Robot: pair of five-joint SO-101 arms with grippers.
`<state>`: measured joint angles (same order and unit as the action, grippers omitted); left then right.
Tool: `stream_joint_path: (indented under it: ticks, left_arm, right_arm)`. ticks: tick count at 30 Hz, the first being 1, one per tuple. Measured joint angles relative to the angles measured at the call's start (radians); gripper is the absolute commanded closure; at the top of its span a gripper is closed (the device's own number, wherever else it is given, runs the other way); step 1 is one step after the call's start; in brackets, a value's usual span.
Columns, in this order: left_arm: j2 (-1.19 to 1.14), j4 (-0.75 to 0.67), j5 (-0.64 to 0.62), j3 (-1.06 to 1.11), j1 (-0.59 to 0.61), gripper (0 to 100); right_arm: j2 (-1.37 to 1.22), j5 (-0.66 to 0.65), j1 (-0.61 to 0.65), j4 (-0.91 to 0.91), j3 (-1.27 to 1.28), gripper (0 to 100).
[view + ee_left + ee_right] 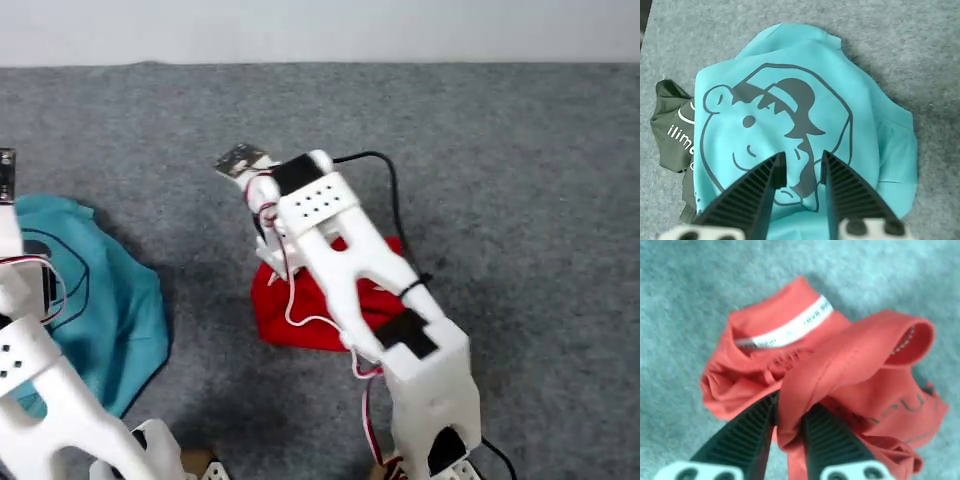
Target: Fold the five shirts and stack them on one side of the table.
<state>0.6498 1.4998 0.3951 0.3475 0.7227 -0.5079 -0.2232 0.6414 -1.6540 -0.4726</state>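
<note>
1. Pinching a raised fold of the red shirt point(755, 375), the right gripper point(790, 407) is holding the cloth clamped between its jaws, the crumpled garment lying near the middle of the grey table point(520, 150).
2. The left gripper point(801, 159) is hanging over the teal shirt point(790, 100), jaws parted only narrowly and gripping nothing. That shirt is lying on the left arm's side of the table, covering part of a dark shirt point(670, 135).
3. Both garments are looking light and limp, likely to sag, bunch and drag on the rough surface. A hem or shoulder seam is probably offering a surer hold than a bunched middle.
</note>
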Motion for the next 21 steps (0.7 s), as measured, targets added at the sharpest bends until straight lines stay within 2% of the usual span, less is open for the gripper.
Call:
stream_joint_path:
  ticks: [6, 9, 13, 16, 19, 21]
  left_arm:
    - [0.000, 0.000, 0.000, 0.000, 0.005, 88]
    - [0.000, 0.000, 0.000, 0.000, 0.006, 88]
    - [0.000, 0.000, 0.000, 0.000, 0.006, 88]
    - [0.000, 0.000, 0.000, 0.000, 0.006, 88]
    - [0.000, 0.000, 0.000, 0.000, 0.006, 88]
    - [0.000, 0.000, 0.000, 0.000, 0.006, 88]
  right_arm:
    - [-0.153, 0.000, 0.087, -0.101, -0.193, 75.4]
    - [-0.152, 0.000, 0.127, -0.101, -0.227, 70.9]
    - [-0.109, 0.000, 0.137, -0.101, -0.235, 75.7]
    - [-0.028, -0.048, 0.120, -0.101, -0.227, 85.6]
    - [0.058, -0.115, 0.057, -0.101, -0.190, 98.5]
    - [0.089, -0.137, -0.009, -0.103, -0.176, 98.0]
